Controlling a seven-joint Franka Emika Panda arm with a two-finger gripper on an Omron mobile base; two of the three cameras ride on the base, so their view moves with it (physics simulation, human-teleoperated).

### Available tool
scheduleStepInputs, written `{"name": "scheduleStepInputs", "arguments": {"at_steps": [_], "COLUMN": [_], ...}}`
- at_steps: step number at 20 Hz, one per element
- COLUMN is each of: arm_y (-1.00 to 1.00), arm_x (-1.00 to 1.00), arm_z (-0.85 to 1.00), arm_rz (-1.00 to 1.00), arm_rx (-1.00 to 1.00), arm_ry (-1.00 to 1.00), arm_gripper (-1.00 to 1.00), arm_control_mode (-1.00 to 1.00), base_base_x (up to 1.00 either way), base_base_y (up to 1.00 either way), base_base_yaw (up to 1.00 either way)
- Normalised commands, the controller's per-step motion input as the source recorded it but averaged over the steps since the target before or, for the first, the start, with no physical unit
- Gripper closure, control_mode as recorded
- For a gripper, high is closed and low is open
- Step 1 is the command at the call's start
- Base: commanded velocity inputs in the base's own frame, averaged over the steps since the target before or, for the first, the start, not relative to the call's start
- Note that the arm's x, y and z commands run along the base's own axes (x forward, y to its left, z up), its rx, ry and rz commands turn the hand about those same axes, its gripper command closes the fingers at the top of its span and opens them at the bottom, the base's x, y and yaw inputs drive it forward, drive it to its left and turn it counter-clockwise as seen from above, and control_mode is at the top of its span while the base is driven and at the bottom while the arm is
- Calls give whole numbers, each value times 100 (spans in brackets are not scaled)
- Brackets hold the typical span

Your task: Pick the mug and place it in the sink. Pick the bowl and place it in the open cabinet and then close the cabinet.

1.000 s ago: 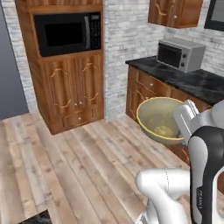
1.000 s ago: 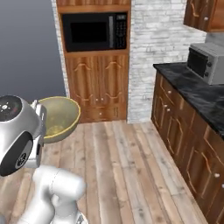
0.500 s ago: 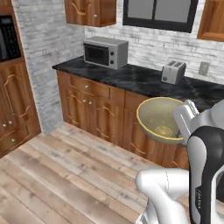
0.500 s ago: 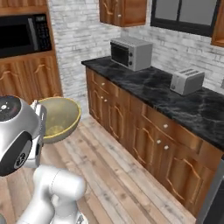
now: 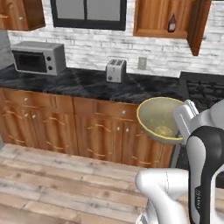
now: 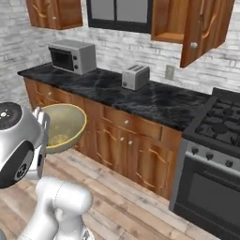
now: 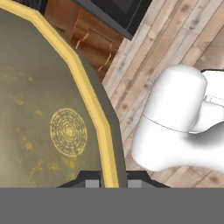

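Observation:
My gripper (image 7: pixel 110 183) is shut on the rim of the bowl (image 7: pixel 52 122), a wide pale yellow-tan bowl with an olive inside. I hold the bowl (image 5: pixel 159 120) in the air in front of the counter, tilted with its inside facing the cameras, and the gripper (image 5: pixel 186 117) is at its right rim. From the right base the bowl (image 6: pixel 63 125) hangs at the left, with the gripper (image 6: pixel 44 124) on its near edge. The reddish-brown wall cabinet (image 5: pixel 159 19) is up at the right, its door (image 6: pixel 204 28) swung open. The mug and the sink are out of view.
A black marble counter (image 5: pixel 87 85) carries a microwave (image 5: pixel 37 57) and a toaster (image 5: pixel 116 70). A dark bottle (image 5: pixel 172 24) stands on the cabinet shelf. A stove (image 6: pixel 215 126) sits right of the counter. Wooden cupboards (image 5: pixel 57 124) run below, with plank floor in front.
The whole picture has shifted as the base turned: the tall oven wall is gone and the counter, toaster, open cabinet and stove have come into view. The bowl stays gripped.

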Motion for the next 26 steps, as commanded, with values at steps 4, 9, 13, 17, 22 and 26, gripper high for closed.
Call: {"name": "scheduleStepInputs", "arguments": {"at_steps": [4,9,13,17,22,26], "arm_y": [0,0,0,0,0,0], "arm_x": [0,0,0,0,0,0], "arm_z": [0,0,0,0,0,0], "arm_rz": [0,0,0,0,0,0], "arm_rx": [0,0,0,0,0,0], "arm_ry": [0,0,0,0,0,0], "arm_gripper": [100,100,100,100,100,100], "arm_control_mode": [100,100,100,100,100,100], "base_base_x": [0,0,0,0,1,2], "base_base_y": [0,0,0,0,26,100], "base_base_yaw": [-59,-58,-57,-54,-33,-24]}}
